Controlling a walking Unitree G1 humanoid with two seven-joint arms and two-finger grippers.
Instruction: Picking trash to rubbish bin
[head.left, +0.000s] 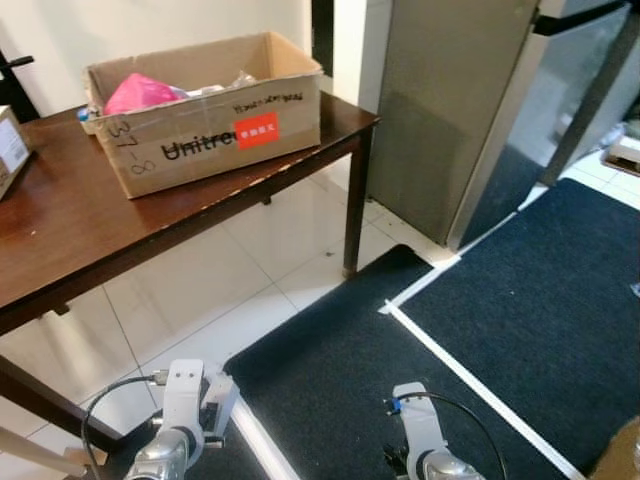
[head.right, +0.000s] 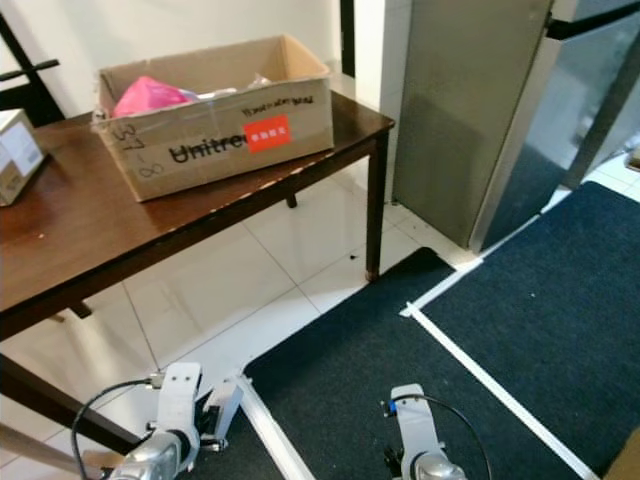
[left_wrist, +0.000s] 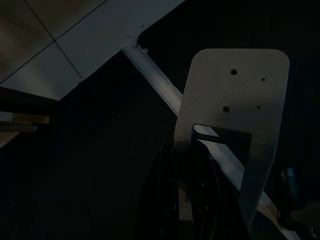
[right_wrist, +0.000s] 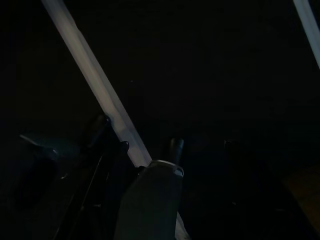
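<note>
An open cardboard box (head.left: 210, 120) printed "Unitree" stands on a dark wooden table (head.left: 60, 220) ahead and to my left. Inside it lie a pink bag (head.left: 140, 93) and some pale scraps of trash. My left arm (head.left: 185, 410) and right arm (head.left: 420, 435) are moving low down, over the edge of the dark carpet and well short of the table. Both wrist views are very dark. The left wrist view makes out a grey plate (left_wrist: 235, 105) over carpet and a white tape line (left_wrist: 155, 75); the right wrist view shows carpet and tape (right_wrist: 95, 85).
A small white carton (head.right: 15, 150) sits at the table's left end. A tall grey refrigerator (head.left: 450, 110) stands to the right of the table. White tiles (head.left: 250, 270) lie under the table, and dark carpet (head.left: 520, 300) crossed by white tape (head.left: 470, 375) lies ahead. A brown cardboard corner (head.left: 620, 455) shows at the lower right.
</note>
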